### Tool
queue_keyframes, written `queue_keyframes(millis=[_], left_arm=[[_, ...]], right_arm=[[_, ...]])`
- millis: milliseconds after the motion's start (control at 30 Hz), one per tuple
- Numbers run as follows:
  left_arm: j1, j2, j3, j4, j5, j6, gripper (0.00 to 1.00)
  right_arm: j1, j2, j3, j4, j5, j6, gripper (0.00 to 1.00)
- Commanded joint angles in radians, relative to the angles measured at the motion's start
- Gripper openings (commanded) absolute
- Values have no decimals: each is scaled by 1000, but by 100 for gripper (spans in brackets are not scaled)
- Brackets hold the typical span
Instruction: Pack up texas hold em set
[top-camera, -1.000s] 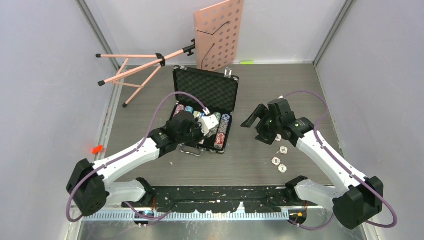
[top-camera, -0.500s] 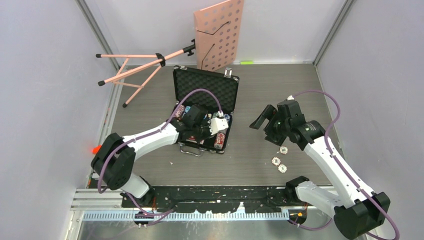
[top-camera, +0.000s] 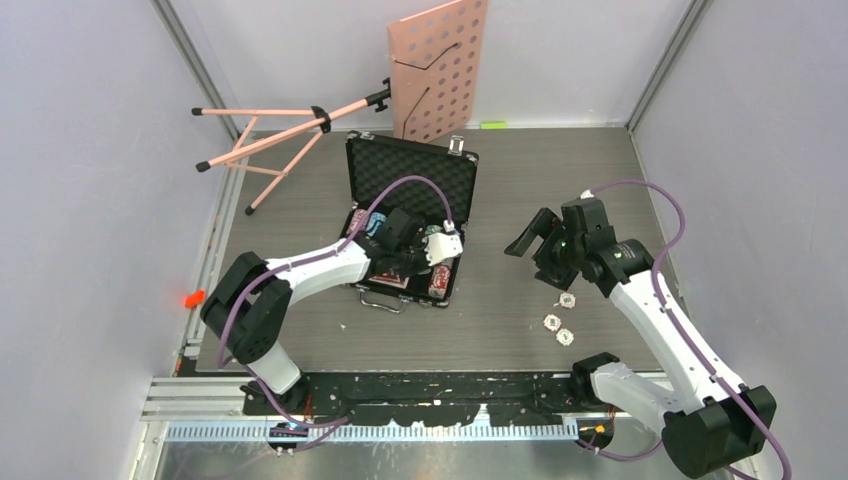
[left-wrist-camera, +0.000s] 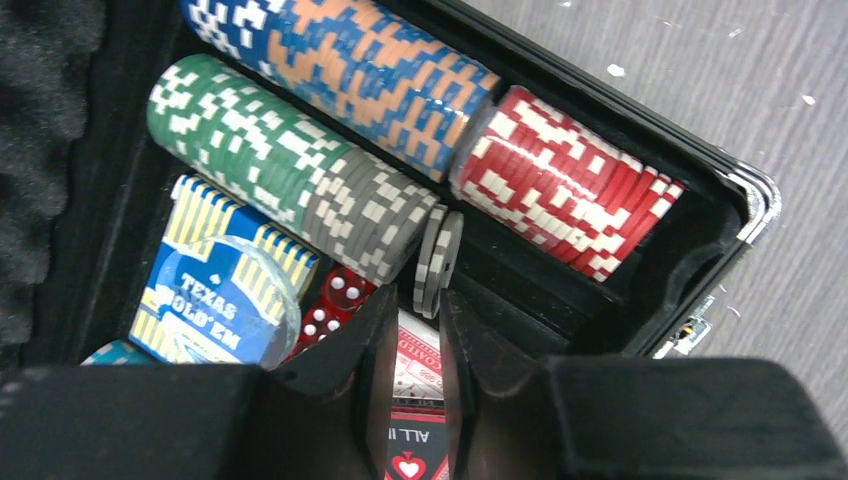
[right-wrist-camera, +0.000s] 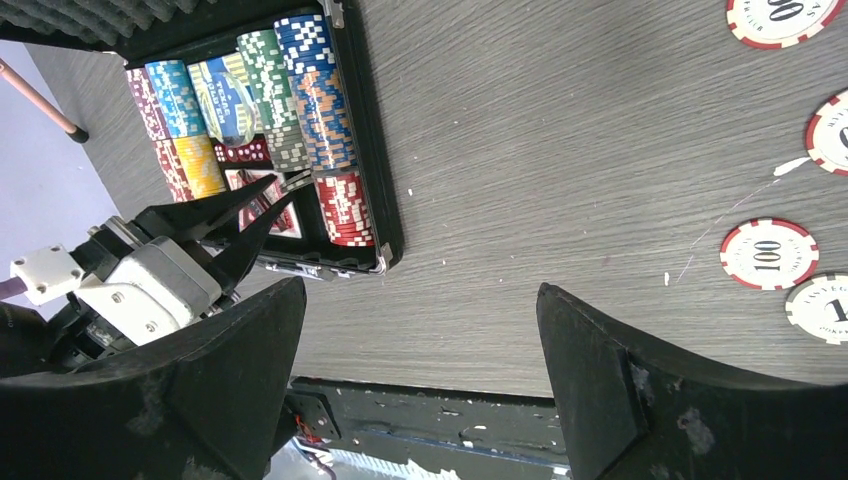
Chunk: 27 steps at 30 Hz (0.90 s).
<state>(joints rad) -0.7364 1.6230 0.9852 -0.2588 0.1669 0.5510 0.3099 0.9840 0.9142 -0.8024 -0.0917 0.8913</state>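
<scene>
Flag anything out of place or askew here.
Several loose poker chips lie on the table right of the open case, not yet packed. Inside the case, a couple of grey chips lean off the end of their row rather than sitting flush. The pink music stand lies toppled at back left.

Open bench (top-camera: 500, 300) lies at the case's (top-camera: 400, 160) 3 o'clock, before the loose chips (top-camera: 552, 322); music stand (top-camera: 440, 70) crowds its 11 o'clock.
</scene>
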Motion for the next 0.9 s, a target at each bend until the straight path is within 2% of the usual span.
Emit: queue_keyframes(millis=[0,433,567,767,867], left_arm=[[5,-31,9,95,-62,-4,27],[5,-45,5,86,-103,-7,31],[4,-98,-14,72,-103,-13,43],[5,-239,-97,123,-112,-84,59],[5,-325,-159,208,-177,-204,77]], right_arm=[[-14,4,18,11,-31,-13,92],[-20,6,11,17,-19,-6,92],[-40,55,70,-105,149,-24,99],[-119,185,141,-185,331,-87,100],[-180,239,136,-154,337,-97,100]])
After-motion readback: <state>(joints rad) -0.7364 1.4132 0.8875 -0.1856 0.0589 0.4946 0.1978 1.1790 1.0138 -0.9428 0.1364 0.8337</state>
